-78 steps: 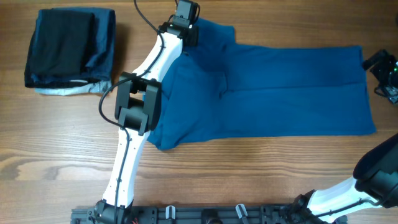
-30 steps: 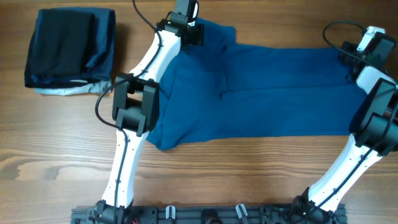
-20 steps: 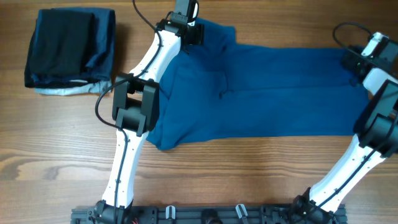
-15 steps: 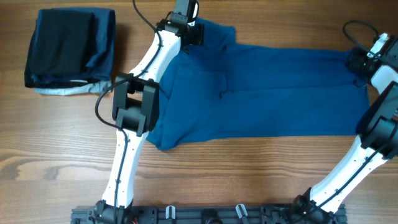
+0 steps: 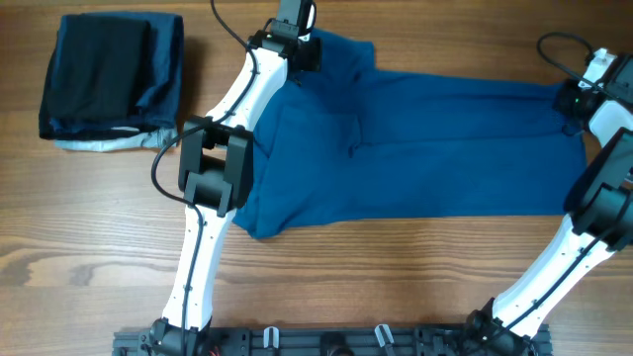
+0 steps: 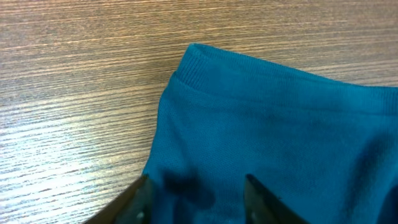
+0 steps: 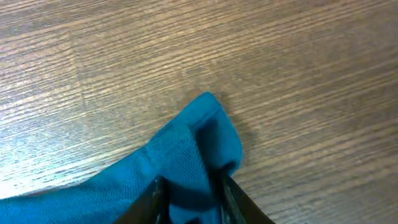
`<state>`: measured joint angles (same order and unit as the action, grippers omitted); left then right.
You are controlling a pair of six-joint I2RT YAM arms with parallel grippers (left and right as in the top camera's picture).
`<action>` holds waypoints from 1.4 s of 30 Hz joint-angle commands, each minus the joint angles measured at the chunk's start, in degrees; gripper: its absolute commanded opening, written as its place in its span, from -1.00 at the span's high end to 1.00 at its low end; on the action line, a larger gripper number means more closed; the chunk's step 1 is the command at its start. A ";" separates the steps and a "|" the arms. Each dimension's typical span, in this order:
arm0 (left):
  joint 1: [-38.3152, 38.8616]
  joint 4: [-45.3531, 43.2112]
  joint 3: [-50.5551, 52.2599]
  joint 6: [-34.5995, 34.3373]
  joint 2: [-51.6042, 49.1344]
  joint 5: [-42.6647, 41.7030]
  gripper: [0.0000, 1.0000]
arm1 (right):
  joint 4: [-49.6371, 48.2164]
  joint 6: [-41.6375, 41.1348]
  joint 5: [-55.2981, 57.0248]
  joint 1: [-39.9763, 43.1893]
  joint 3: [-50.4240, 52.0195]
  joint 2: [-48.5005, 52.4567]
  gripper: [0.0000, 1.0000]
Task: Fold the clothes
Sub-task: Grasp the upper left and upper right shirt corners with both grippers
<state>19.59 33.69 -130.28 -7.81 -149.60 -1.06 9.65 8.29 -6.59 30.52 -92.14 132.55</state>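
Top view, shirt: The blue shirt [image 5: 445, 148] lies flat and long across the wood table [image 5: 396, 267]. The dark folded clothes [image 5: 109, 84] sit well apart at the far left.
Top view, arms: The left arm stretches far out to the shirt's far left corner. The right arm bends up to the far right corner.
Left wrist view, pincer: The left gripper [image 6: 199, 199] has its two fingers apart. One finger is on each side of a flat bit of sleeve near the ribbed edge. Nothing is pinched yet.
Right wrist view, pincer: The right gripper [image 7: 191, 196] is closing around the shirt's corner. The cloth bunches up in a little peak between the fingers.
How to do it well: I think the left fingers should close tight on the sleeve first. Then both arms should lift together and bring the far edge evenly toward the near edge, so the fold comes out straight.
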 commanded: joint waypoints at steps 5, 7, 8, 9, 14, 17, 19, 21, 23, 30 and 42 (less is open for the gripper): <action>-0.39 -0.96 -1.29 0.11 2.16 0.26 -0.23 | -0.11 0.72 0.09 -1.29 0.55 2.16 0.52; -0.57 -2.34 -1.29 0.13 1.44 0.24 -0.24 | 0.22 0.68 0.07 -1.49 0.55 2.16 0.51; -0.61 -2.99 -1.29 0.17 0.90 0.24 -0.25 | 0.22 0.66 0.07 -1.49 0.55 2.16 0.51; -0.61 -3.52 -1.29 1.20 0.57 0.20 -0.24 | 0.22 0.66 0.09 -1.49 0.55 2.16 0.51; 0.17 -4.04 -1.29 6.14 -2.12 2.75 -0.21 | 0.46 0.70 0.09 -1.49 0.55 2.16 0.50; 0.15 -4.35 -1.29 6.12 -3.28 2.99 -0.21 | 0.48 0.68 0.09 -1.49 0.55 2.16 0.50; 0.15 -4.63 -1.29 6.12 -3.93 3.98 -0.20 | 0.48 0.68 0.09 -1.49 0.55 2.16 0.50; 0.11 -5.29 -1.29 6.12 -5.09 4.15 -0.21 | 0.48 0.70 0.07 -1.49 0.55 2.16 0.52; 0.11 -5.64 -1.29 6.10 -6.29 4.13 -0.17 | 0.48 0.72 0.09 -1.49 0.59 2.16 0.53; 0.13 -6.08 -1.44 6.12 -6.10 4.11 0.88 | 0.72 1.57 -2.82 -1.51 0.59 2.16 0.82; -0.39 -3.13 -1.49 6.14 4.37 4.13 0.92 | 1.09 1.62 -9.42 -1.70 0.46 -1.22 0.92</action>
<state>19.77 29.61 -131.33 -1.98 -151.57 2.72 10.24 9.54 -13.50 29.39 -92.14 132.77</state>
